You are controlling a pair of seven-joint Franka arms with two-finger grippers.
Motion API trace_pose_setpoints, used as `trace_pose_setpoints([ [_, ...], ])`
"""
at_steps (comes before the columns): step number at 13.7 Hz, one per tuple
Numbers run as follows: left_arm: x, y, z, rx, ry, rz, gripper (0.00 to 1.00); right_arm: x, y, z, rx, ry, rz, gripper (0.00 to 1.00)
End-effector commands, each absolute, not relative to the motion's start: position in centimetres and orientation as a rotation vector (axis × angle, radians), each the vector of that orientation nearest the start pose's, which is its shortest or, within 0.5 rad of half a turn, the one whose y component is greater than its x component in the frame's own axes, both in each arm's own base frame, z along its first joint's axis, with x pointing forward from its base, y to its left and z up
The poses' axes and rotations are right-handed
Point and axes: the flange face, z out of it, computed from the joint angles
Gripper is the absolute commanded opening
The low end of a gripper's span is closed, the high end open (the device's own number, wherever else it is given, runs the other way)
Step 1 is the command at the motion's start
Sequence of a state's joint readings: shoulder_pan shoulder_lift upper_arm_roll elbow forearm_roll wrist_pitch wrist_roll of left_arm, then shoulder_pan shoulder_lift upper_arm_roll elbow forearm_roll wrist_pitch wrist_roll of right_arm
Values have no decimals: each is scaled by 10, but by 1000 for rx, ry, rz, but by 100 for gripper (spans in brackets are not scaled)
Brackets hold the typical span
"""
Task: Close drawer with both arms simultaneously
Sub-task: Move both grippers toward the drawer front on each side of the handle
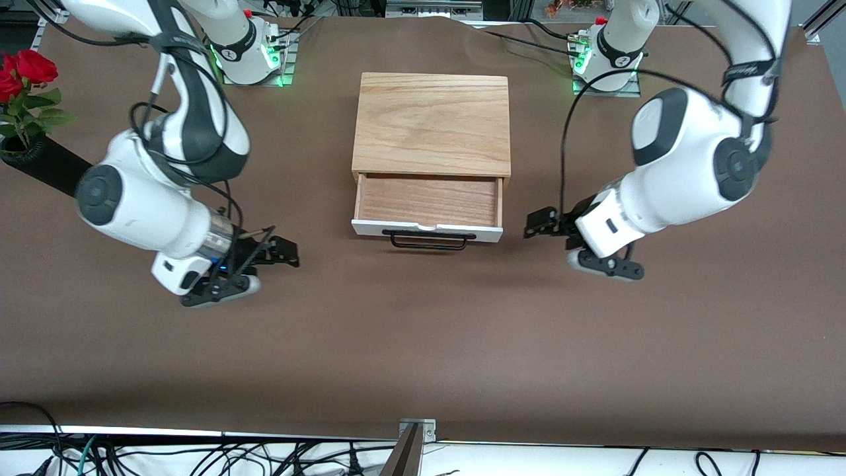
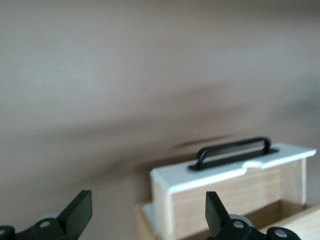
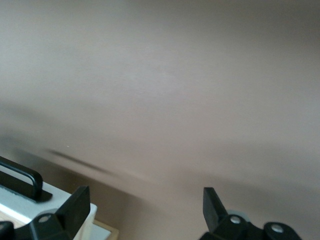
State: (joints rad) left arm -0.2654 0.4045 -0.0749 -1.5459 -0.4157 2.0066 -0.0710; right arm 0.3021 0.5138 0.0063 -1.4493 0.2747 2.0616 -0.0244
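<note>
Upper left of the front view: red roses (image 1: 23, 76) in a black holder at the frame edge. Just right of them, the right arm (image 1: 152, 198) bends down from its base at top left. The right gripper (image 1: 281, 254) sits mid-left of frame, high over the brown table (image 1: 423, 344), aimed at the drawer; jaws spread wide w/ nothing between them.

Centre frame: light-oak box (image 1: 433, 122), w/ the drawer (image 1: 428, 201) pulled out toward the lower edge, tray interior bare. Black wire handle (image 1: 428, 239) on its white front panel (image 1: 427, 229).

Mid-right: left gripper (image 1: 543, 225) just beside the drawer's front corner, not touching; jaws wide apart, holding nothing. Left arm (image 1: 687, 172) fills the upper right, running to its base at top right.
</note>
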Motion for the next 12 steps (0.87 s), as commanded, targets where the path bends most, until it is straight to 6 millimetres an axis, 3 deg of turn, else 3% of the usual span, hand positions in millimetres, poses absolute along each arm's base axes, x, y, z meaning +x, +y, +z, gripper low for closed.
trace_pose_setpoints([
  [1, 640, -294, 394, -3575, 243, 57, 100, 675, 276, 381, -2830, -379, -97, 100],
  [3, 631, -327, 370, -3569, 287, 77, 100, 665, 315, 366, -2817, -435, -72, 100],
  [5, 624, -342, 347, -3555, 314, 130, 100, 656, 340, 350, -2786, -412, -24, 100],
  [7, 629, -346, 342, -3548, 326, 24, 100, 653, 346, 342, -2786, -423, -5, 100],
  [12, 616, -362, 326, -3542, 351, 82, 100, 636, 372, 324, -2770, -459, 65, 100],
])
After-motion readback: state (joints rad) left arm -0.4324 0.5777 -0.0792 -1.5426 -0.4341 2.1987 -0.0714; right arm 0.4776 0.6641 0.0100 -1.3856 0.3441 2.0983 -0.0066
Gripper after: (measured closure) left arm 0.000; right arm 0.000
